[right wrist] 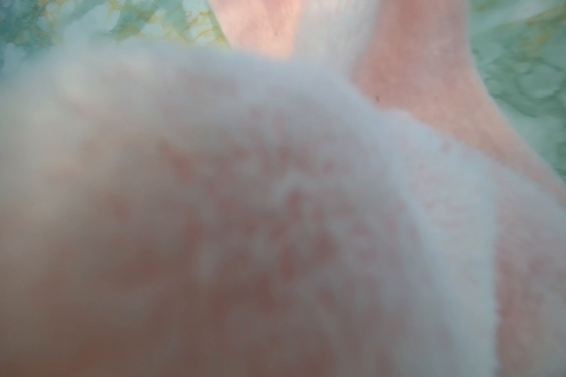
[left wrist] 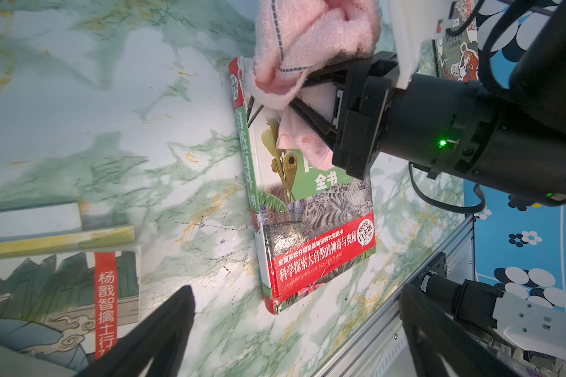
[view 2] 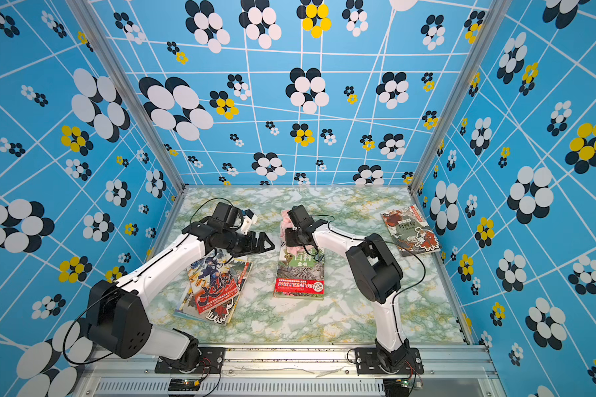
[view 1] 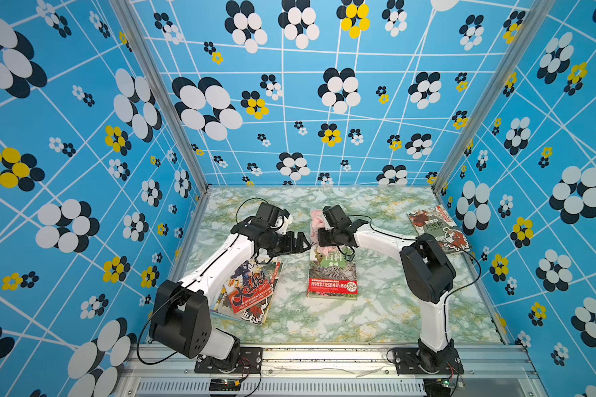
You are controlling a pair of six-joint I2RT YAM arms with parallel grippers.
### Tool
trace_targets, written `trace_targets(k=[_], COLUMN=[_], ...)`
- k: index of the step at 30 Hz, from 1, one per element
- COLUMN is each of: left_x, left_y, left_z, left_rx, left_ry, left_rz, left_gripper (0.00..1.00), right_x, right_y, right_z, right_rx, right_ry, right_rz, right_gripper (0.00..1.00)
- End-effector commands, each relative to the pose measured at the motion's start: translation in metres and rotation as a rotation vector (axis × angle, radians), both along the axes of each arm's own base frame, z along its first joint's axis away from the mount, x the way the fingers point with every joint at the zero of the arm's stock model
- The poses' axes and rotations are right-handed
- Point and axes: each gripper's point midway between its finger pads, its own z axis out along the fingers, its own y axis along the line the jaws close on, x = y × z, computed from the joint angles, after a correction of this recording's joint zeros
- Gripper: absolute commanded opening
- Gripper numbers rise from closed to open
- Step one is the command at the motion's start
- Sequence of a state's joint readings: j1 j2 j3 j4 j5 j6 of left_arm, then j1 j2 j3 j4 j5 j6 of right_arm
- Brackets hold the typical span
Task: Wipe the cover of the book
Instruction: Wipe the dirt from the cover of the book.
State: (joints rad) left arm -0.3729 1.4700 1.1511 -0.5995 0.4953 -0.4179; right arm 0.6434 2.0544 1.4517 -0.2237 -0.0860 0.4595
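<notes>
The book [view 1: 331,275] is a glossy hardback with a green spine and a red band across its near end. It lies flat in the middle of the table [view 1: 375,309], whose top is smooth, green-veined marble print. A fluffy pink terry cloth [left wrist: 307,42] with a thin dark stripe is bunched over the far end of the cover and spills past it onto the table. The right claw [left wrist: 294,94] is clamped shut on a fold of this cloth, low over the cover. In the right wrist view the blurred cloth [right wrist: 275,212] fills nearly everything.

The left claw [view 1: 303,243] hangs with its black, pointed jaws spread wide and holds nothing, just beside the book's left edge. Under the left arm lies a fanned stack of comics [view 1: 252,292], shiny and thin. A third book [view 1: 437,228] lies by the right wall, well apart.
</notes>
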Motion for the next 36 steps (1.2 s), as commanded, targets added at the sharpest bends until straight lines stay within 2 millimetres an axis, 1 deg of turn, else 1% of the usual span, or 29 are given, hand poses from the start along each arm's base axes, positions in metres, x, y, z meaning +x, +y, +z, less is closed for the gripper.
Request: trace_targets(k=[1,2,5,8,10,13,15,17,19,20,21,23,25,27,28,29,30,32,34,36], left_x=[-0.001,0.000,0.001,0.004,0.005,0.005,0.004,0.004,0.003,0.002,0.002,0.000,-0.002,-0.002,-0.002,-0.001,-0.001,0.000,0.000,-0.001], left_y=[0.008,0.008,0.009,0.010,0.010,0.005,-0.001,-0.009,-0.017,-0.020,-0.023,-0.030,-0.036,-0.037,-0.036,-0.034,-0.033,-0.034,-0.037,-0.040], left_z=[0.005,0.005,0.004,0.009,0.015,0.021,0.022,0.019,0.008,0.000,-0.007,-0.024,-0.040,-0.054,-0.062,-0.069,-0.074,-0.088,-0.099,-0.108], left_rx=[0.012,0.012,0.005,-0.014,-0.040,-0.102,-0.149,-0.186,-0.183,-0.178,-0.186,-0.203,-0.204,-0.174,-0.150,-0.130,-0.117,-0.110,-0.119,-0.137], left_ry=[-0.028,-0.026,-0.016,-0.036,-0.046,-0.036,-0.015,-0.009,-0.011,-0.001,0.018,0.055,0.080,0.089,0.085,0.069,0.052,0.036,0.034,0.036], left_rz=[0.012,0.016,0.027,0.049,0.073,0.110,0.143,0.174,0.194,0.203,0.208,0.208,0.196,0.192,0.198,0.199,0.200,0.196,0.188,0.175], left_gripper=[0.99,0.99,0.99,0.99,0.99,0.99,0.99,0.99,0.99,0.99,0.99,0.99,0.99,0.99,0.99,0.99,0.99,0.99,0.99,0.99], right_x=[-0.047,-0.059,-0.108,-0.159,-0.190,-0.226,-0.243,-0.252,-0.252,-0.248,-0.239,-0.217,-0.191,-0.172,-0.165,-0.157,-0.152,-0.140,-0.132,-0.127], right_y=[0.027,0.030,0.031,0.022,0.010,-0.012,-0.019,-0.027,-0.045,-0.055,-0.073,-0.112,-0.155,-0.189,-0.199,-0.204,-0.204,-0.196,-0.186,-0.180], right_z=[-0.028,-0.031,-0.042,-0.049,-0.053,-0.052,-0.046,-0.037,-0.029,-0.025,-0.022,-0.017,-0.014,-0.011,-0.011,-0.011,-0.012,-0.015,-0.020,-0.025], right_rx=[0.072,0.088,0.148,0.190,0.221,0.242,0.288,0.313,0.264,0.224,0.167,0.083,0.025,-0.015,-0.026,-0.022,-0.011,0.019,0.052,0.065], right_ry=[0.155,0.183,0.281,0.371,0.430,0.469,0.498,0.490,0.438,0.403,0.361,0.304,0.255,0.210,0.195,0.182,0.179,0.181,0.198,0.212], right_rz=[0.090,0.104,0.152,0.184,0.176,0.152,0.151,0.152,0.146,0.130,0.090,-0.035,-0.191,-0.318,-0.360,-0.388,-0.396,-0.393,-0.379,-0.371], right_gripper=[0.00,0.00,0.00,0.00,0.00,0.00,0.00,0.00,0.00,0.00,0.00,0.00,0.00,0.00,0.00,0.00,0.00,0.00,0.00,0.00])
